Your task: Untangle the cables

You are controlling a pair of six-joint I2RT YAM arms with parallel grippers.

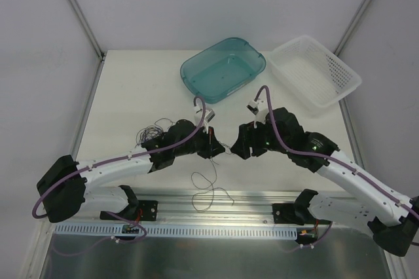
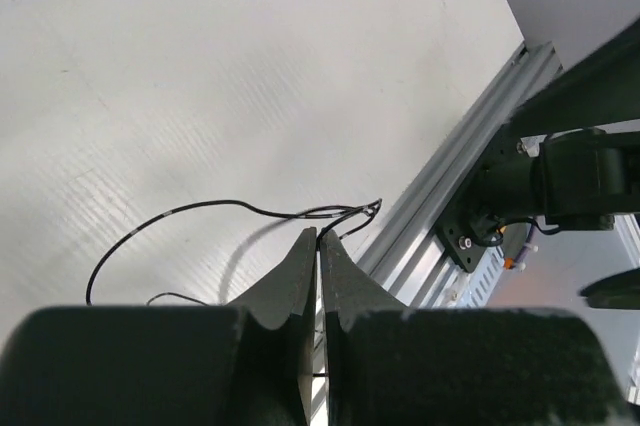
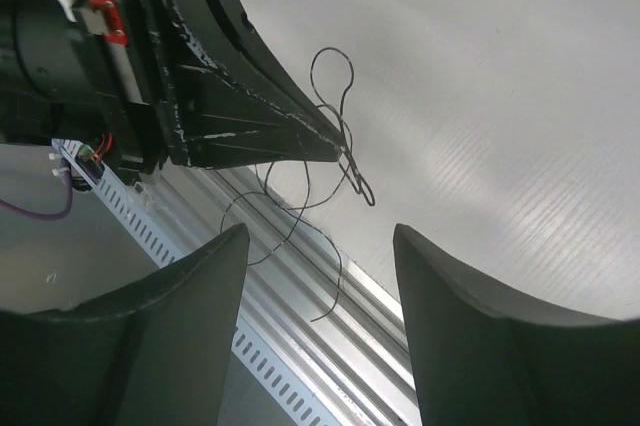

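My left gripper (image 1: pixel 220 148) is shut on a thin dark cable (image 1: pixel 208 190) near the table's front middle. In the left wrist view the fingers (image 2: pixel 320 243) pinch the strand, which curves off left over the table (image 2: pixel 200 207). My right gripper (image 1: pixel 235 148) faces the left one closely and is open and empty. In the right wrist view its gap (image 3: pixel 320 241) looks at the left gripper's fingertips (image 3: pixel 310 141), from which the cable (image 3: pixel 340 66) loops up and hangs down over the rail. A second curly bunch of cable (image 1: pixel 152 130) lies behind the left arm.
A teal tub (image 1: pixel 190 73) and a white perforated basket (image 1: pixel 347 86) stand at the back of the table. An aluminium rail (image 1: pixel 249 200) runs along the front edge, with the arm mounts (image 2: pixel 560 186) on it. White walls close in both sides.
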